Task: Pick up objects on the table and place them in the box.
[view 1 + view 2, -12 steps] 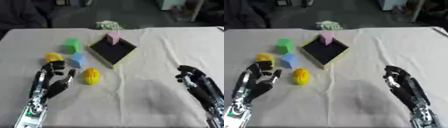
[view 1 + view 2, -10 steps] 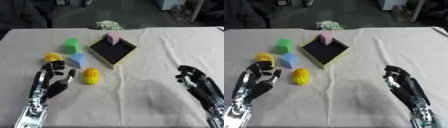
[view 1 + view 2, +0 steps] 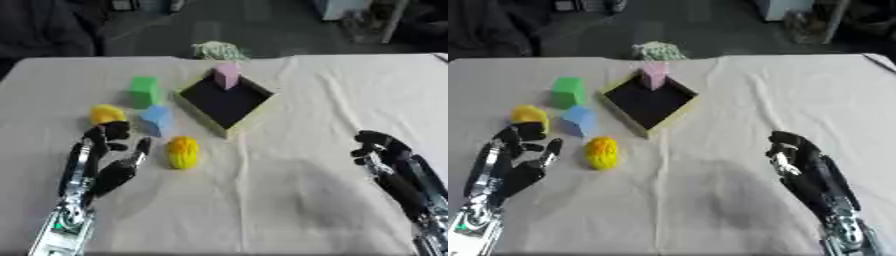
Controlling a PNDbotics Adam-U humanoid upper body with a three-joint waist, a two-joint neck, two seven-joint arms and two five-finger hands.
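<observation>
An open box [image 3: 262, 108] with a dark inside and pale yellow walls sits mid-table, a pink block [image 3: 227, 74] standing at its far corner. To its left lie a green block [image 3: 143, 91], a blue block [image 3: 156, 120], a yellow rounded piece [image 3: 106, 114] and a yellow-orange ribbed piece [image 3: 182, 152]. My left hand [image 3: 104, 162] hovers open at lower left, just left of the ribbed piece and below the yellow piece, holding nothing. My right hand [image 3: 387, 158] hovers at lower right, fingers relaxed, far from the objects.
A pale green crumpled thing [image 3: 219, 50] lies at the table's far edge behind the box. A cream cloth [image 3: 289, 190] covers the table, with bare cloth between my hands. A dark-clothed person shows beyond the far left corner.
</observation>
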